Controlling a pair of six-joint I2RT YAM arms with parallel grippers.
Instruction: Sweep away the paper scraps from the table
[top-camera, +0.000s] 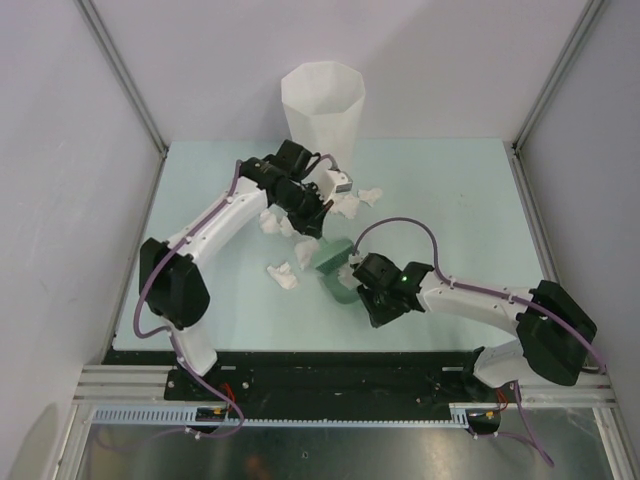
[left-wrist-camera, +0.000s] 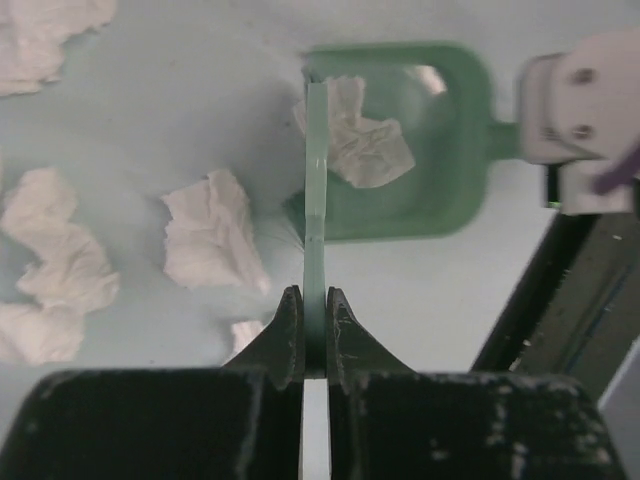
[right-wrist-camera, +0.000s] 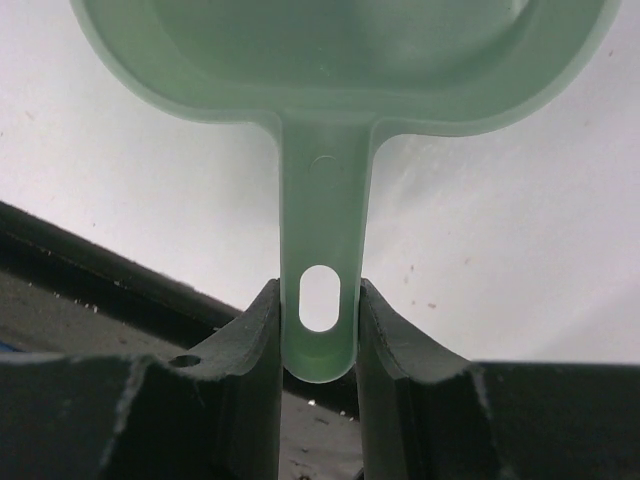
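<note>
Pale mint table (top-camera: 470, 250) inside white walls is filling my overhead feed. Nearest me, the right gripper (right-wrist-camera: 318, 292) is pinching the slotted handle of the one green dustpan (right-wrist-camera: 330, 60), its jaws narrowed onto it; its own wrist camera is showing me that grip. Farther out, the left gripper (left-wrist-camera: 312, 300) is clamping tight on a single thin green sweeper (left-wrist-camera: 316, 170), seen edge-on. The left wrist view is showing one of the paper scraps (left-wrist-camera: 362, 140) lying inside the dustpan, and I am counting at least four more on the table left of the sweeper. One tall white bin (top-camera: 322, 105) is standing at the far edge.
</note>
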